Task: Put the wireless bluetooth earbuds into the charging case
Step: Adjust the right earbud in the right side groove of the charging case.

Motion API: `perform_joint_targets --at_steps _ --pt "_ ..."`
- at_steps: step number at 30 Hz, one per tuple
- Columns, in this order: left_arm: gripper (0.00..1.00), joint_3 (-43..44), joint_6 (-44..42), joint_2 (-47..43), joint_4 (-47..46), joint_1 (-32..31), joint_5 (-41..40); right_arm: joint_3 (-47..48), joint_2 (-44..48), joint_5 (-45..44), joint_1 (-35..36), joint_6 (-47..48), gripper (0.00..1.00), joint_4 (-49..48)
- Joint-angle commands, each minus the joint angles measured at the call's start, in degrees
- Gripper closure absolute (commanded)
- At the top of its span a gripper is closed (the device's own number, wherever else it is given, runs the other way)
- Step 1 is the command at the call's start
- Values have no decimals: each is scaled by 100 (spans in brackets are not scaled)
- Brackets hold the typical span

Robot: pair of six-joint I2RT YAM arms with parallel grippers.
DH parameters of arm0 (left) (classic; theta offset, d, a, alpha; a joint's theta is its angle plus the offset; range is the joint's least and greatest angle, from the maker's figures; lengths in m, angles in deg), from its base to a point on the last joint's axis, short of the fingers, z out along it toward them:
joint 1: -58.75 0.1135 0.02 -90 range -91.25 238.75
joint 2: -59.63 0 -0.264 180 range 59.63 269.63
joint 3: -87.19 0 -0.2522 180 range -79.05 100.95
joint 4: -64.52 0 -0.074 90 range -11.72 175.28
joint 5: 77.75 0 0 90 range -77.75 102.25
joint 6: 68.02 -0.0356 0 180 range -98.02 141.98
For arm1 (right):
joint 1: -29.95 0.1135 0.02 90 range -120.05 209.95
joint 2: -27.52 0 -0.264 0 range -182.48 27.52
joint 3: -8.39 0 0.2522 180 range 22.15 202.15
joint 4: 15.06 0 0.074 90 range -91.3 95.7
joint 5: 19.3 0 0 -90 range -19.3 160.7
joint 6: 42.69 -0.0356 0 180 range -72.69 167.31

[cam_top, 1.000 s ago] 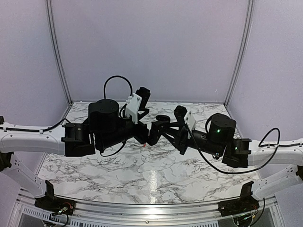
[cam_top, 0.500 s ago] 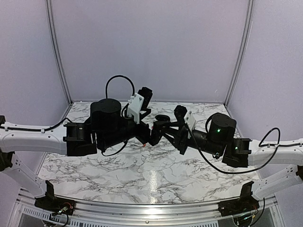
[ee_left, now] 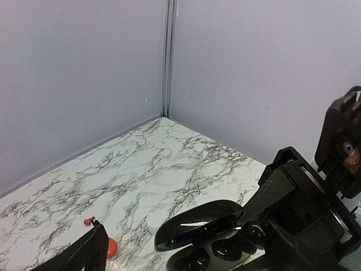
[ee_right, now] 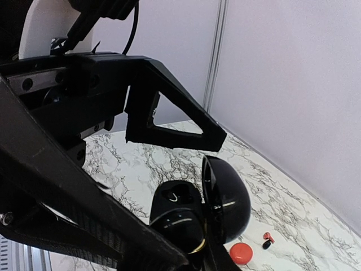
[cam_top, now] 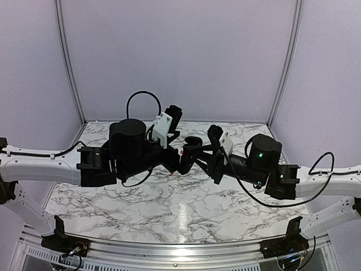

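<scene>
Right wrist view: a red earbud (ee_right: 268, 236) and a black earbud (ee_right: 264, 245) are seen lying just beside each other on the marble table (ee_right: 141, 164), near the round red case (ee_right: 241, 253). The black charging case (ee_right: 180, 212) is clamped in the right gripper (cam_top: 194, 148), its lid (ee_right: 225, 197) swung open. The left gripper (cam_top: 176, 161) is spread wide beside it, nothing grasped.
</scene>
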Motion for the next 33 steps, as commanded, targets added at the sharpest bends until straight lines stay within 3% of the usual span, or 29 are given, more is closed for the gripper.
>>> perform_joint_targets --at_steps 1,33 --pt "1 -128 108 -248 65 45 -68 199 102 13 28 -11 100 -43" --pt "1 -582 201 -687 66 226 218 94 226 146 26 19 100 -144"
